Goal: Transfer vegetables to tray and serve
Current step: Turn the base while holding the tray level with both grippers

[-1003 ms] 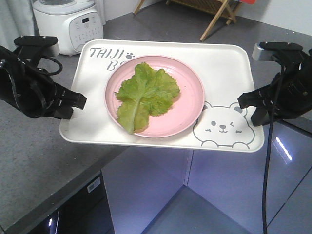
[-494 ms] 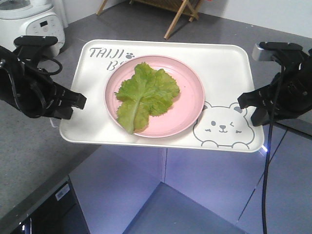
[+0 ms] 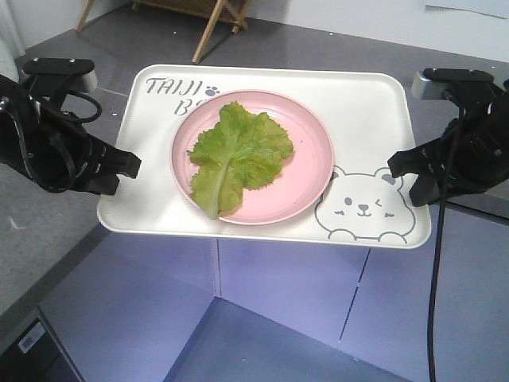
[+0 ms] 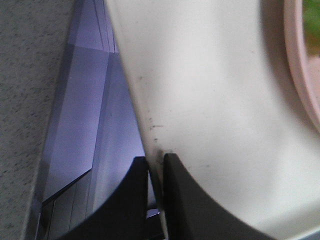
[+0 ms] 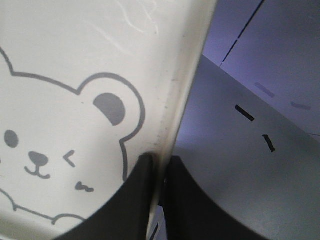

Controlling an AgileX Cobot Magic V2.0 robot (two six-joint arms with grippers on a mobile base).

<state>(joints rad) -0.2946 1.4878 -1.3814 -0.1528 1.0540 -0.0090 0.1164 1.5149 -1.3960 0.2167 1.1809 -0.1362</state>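
The cream-white tray [image 3: 374,119] with the grey bear drawing hangs level in the air between my two arms. On it rests a round pink plate [image 3: 312,163], and the vegetables [image 3: 238,155], one frilly green lettuce leaf, lie flat on the plate. My left gripper [image 3: 127,165] is shut on the tray's left rim [image 4: 150,125]; my left gripper [image 4: 156,159] pinches that rim between both fingers. My right gripper [image 3: 395,167] is shut on the right rim [image 5: 185,85], and my right gripper [image 5: 159,159] clamps it beside the bear's ear.
A grey countertop [image 3: 40,231] runs along the left, its edge just below the tray's left side. Purple-lit cabinet fronts and floor [image 3: 278,318] lie beneath the tray. Wooden stand legs [image 3: 211,28] rise at the back.
The tray, plate and leaf keep their place between the grippers, while the background slides left: the white appliance has left the view and the counter has receded, leaving open floor beneath.
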